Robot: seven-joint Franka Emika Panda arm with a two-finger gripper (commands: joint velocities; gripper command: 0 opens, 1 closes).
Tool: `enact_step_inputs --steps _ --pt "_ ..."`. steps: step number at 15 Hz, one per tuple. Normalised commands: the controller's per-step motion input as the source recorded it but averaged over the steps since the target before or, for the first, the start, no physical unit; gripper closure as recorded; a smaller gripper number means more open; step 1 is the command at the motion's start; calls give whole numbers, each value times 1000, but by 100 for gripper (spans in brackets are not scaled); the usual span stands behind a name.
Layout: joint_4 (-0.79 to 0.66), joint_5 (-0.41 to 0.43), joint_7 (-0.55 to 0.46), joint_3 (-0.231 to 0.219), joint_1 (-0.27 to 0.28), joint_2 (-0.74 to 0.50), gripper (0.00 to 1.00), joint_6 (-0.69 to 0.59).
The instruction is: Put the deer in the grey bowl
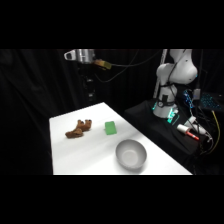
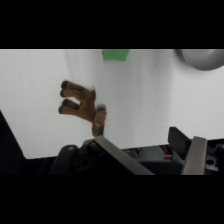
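Observation:
The deer is a small brown toy lying on its side on the white table, towards the far left. The grey bowl stands upright near the front right edge, with nothing in it. My gripper hangs high above the table's far end, well clear of both. In the wrist view the deer lies left of centre and the bowl's rim shows at the top right. My gripper is open, its fingers spread with nothing between them.
A small green block sits between the deer and the bowl, also seen in the wrist view. The arm's base stands at the upper right beside cables and small devices. Dark surroundings border the table.

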Motion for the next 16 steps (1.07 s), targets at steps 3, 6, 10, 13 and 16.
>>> enact_step_inputs --steps 3,6,10,13,16 --pt "541 23 -5 -75 -121 449 0 89" --pt "497 55 9 -51 -116 480 0 84" --pt "375 138 -17 -4 -113 441 0 67" --pt "230 175 -43 43 -105 358 0 82" --pt "174 209 -93 89 -128 301 0 101"
